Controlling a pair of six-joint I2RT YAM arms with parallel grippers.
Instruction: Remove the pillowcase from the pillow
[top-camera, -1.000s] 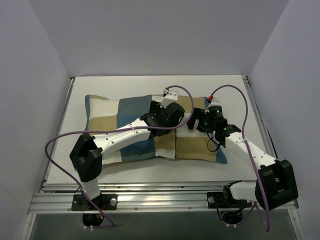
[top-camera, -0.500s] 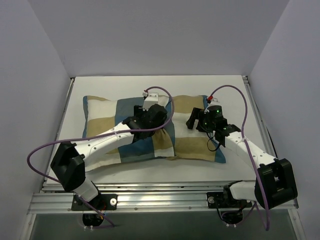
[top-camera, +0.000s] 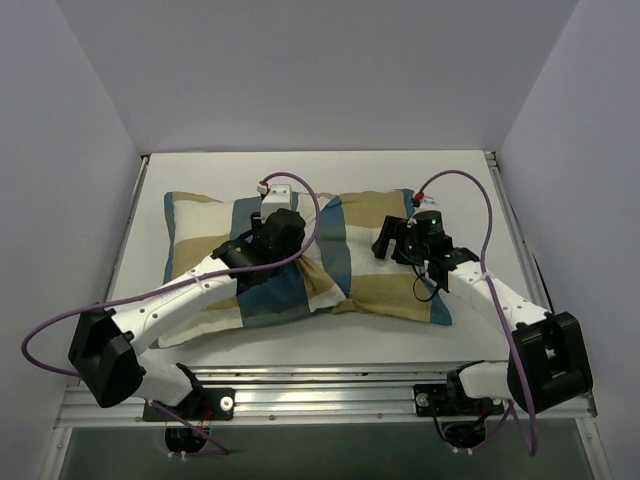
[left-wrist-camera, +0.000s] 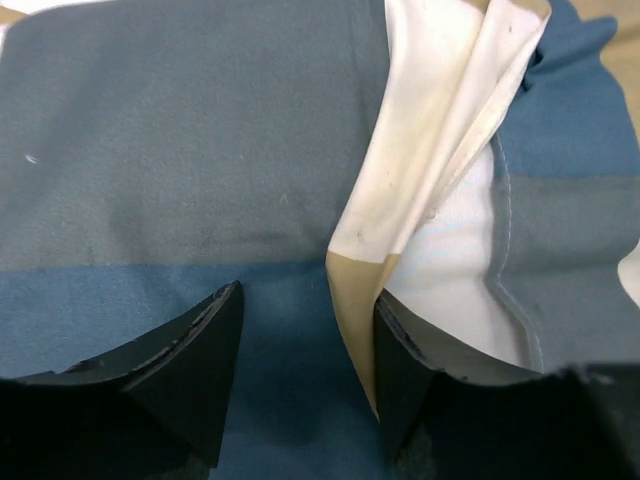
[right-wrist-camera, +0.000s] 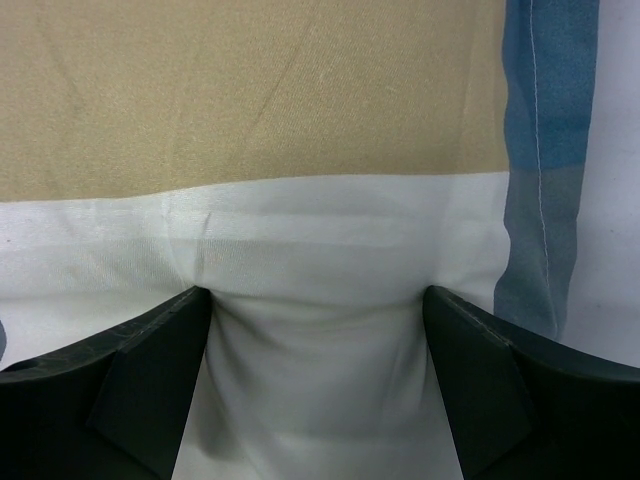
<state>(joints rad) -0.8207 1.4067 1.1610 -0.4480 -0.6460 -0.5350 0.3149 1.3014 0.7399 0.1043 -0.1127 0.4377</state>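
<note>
step: early, by my read. case (top-camera: 380, 290) is fully on the pillow, nothing pulled off yet; work is at the flap.
case loc: on table (top-camera: 300, 165), spans most of its width, long side left-right.
case look: soft cloth, blue/tan/white blocks, blue edging. Bunched into a ridge near table centre, smoother toward table's right side.
flap (left-wrist-camera: 440, 110): white-lined edge folded back, tan corner, just beside left claw's right finger. White under it may be pillow, can't confirm.
left claw (left-wrist-camera: 300, 350): left of table centre, fingers apart, tips on blue cloth. Flap edge lies between them, not pinched.
right claw (right-wrist-camera: 315, 340): right of table centre, fingers wide apart, pressed into white cloth that bulges between them. Grips nothing.
next: likely close left on the flap edge and peel it off the opening; right should pin the pillow through the cloth.
risk: grabbing both layers drags pillow along.
</note>
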